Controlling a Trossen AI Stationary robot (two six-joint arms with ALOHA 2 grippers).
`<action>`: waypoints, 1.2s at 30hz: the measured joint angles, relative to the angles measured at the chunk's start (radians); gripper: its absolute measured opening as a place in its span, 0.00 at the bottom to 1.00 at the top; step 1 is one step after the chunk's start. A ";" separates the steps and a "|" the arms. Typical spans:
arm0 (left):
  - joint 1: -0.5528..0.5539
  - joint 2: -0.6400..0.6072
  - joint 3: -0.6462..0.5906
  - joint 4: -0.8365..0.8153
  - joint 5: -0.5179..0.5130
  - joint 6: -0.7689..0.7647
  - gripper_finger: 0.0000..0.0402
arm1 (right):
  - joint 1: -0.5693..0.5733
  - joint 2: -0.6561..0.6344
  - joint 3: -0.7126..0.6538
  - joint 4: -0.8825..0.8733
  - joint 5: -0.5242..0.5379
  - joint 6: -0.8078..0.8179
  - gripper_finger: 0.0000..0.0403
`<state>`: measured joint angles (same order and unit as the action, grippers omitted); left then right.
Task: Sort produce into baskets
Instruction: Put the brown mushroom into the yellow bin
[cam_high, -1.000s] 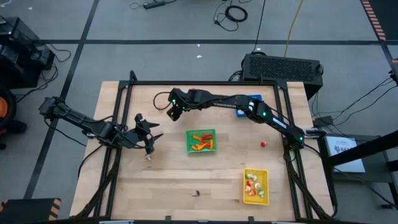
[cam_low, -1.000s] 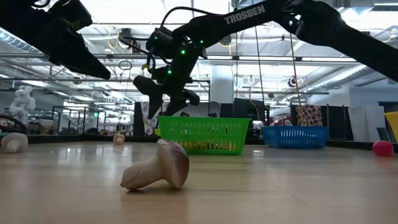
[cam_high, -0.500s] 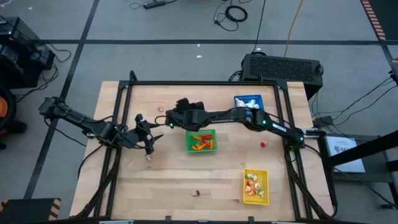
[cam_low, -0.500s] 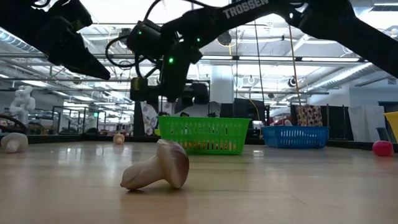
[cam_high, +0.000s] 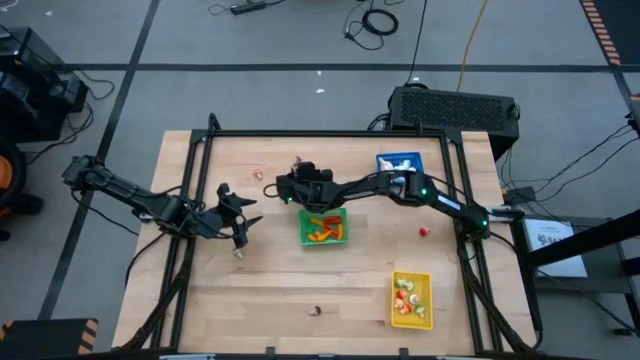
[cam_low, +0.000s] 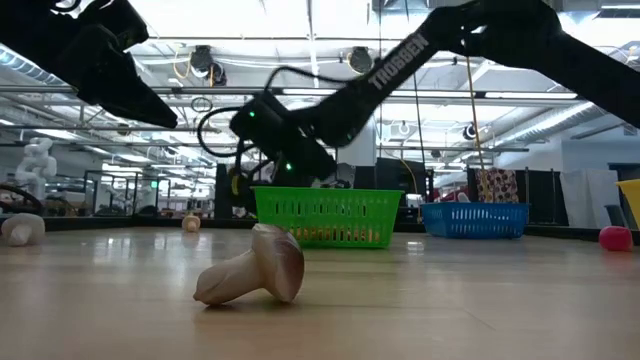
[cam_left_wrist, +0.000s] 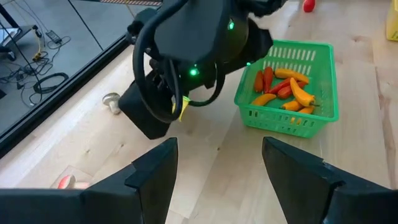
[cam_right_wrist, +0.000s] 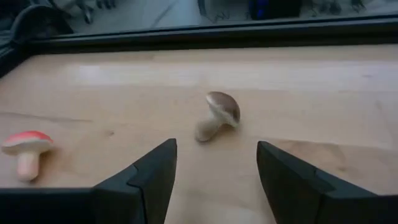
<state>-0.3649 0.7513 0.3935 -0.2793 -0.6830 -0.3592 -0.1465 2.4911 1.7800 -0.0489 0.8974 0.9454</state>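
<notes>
The produce is small toy pieces. Orange and red ones lie in the green basket (cam_high: 323, 226) and mixed ones in the yellow basket (cam_high: 411, 298). The blue basket (cam_high: 400, 163) stands at the far right. My right gripper (cam_high: 284, 186) hangs open and low, just left of the green basket's far end. A brown-capped mushroom (cam_right_wrist: 217, 115) lies on its side ahead of it, and a red-capped mushroom (cam_right_wrist: 25, 152) lies off to one side. My left gripper (cam_high: 240, 215) stands open over the table's left part, empty. Another mushroom (cam_low: 255, 268) lies near the front edge.
A red piece (cam_high: 424, 232) lies on the wood right of the green basket. A pale piece (cam_high: 240, 253) lies just near of my left gripper. A black frame (cam_high: 320, 133) runs along the table's far edge, close behind the mushrooms.
My right gripper has come down from above basket height to just over the table by the green basket's far left corner. It has rolled and tipped toward level on the way. Its fingers have stayed apart. No piece of produce has moved.
</notes>
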 joint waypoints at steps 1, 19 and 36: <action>0.000 0.000 0.000 0.000 0.000 0.000 0.60 | -0.004 0.000 -0.021 0.051 -0.001 -0.028 0.53; 0.000 0.000 0.000 0.010 -0.001 0.001 0.60 | -0.062 0.012 -0.051 0.144 -0.162 -0.126 0.53; 0.001 0.000 0.000 0.022 -0.006 0.022 0.60 | -0.062 0.016 -0.051 0.152 -0.140 -0.121 0.53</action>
<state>-0.3641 0.7513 0.3935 -0.2575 -0.6888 -0.3367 -0.2081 2.5068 1.7287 0.1029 0.7575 0.8240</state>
